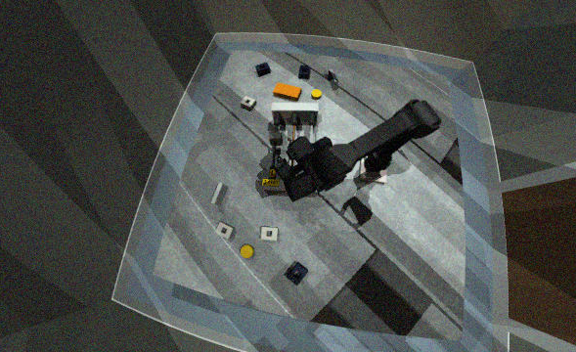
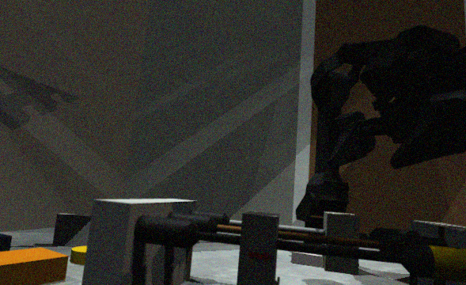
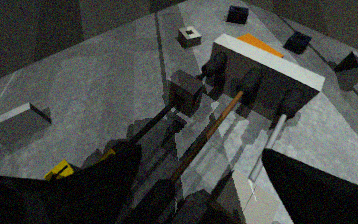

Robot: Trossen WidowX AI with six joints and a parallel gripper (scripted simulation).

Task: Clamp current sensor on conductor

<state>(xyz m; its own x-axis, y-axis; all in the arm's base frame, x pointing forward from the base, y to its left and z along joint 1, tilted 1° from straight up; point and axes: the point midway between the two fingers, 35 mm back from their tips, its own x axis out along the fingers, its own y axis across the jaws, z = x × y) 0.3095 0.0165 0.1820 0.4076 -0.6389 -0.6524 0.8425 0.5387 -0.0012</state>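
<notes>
The sensor, a grey block (image 1: pixel 275 134) (image 2: pixel 258 237) (image 3: pixel 185 92), sits around the black conductor (image 3: pixel 152 122), between the terminal block and the yellow LOAD label (image 1: pixel 270 182). No open gap shows in it. A faint red mark shows on its side in the exterior view; the arrow's direction cannot be read. The copper conductor (image 3: pixel 207 132) and the pale conductor (image 3: pixel 275 132) run beside it. My gripper (image 3: pixel 201 152) is open with nothing between its fingers. It is above the conductors, clear of the sensor. The arm hides part of the conductors in the top view.
A white-topped terminal block (image 1: pixel 294 109) (image 2: pixel 107 237) (image 3: pixel 275 65) stands at the conductors' far end. Another pale block (image 2: pixel 340 222) (image 3: pixel 252 200) is at the pale conductor. Beyond are an orange block (image 1: pixel 288 91) and a yellow disc (image 1: pixel 316 94). A grey bar (image 1: pixel 217 193) lies left.
</notes>
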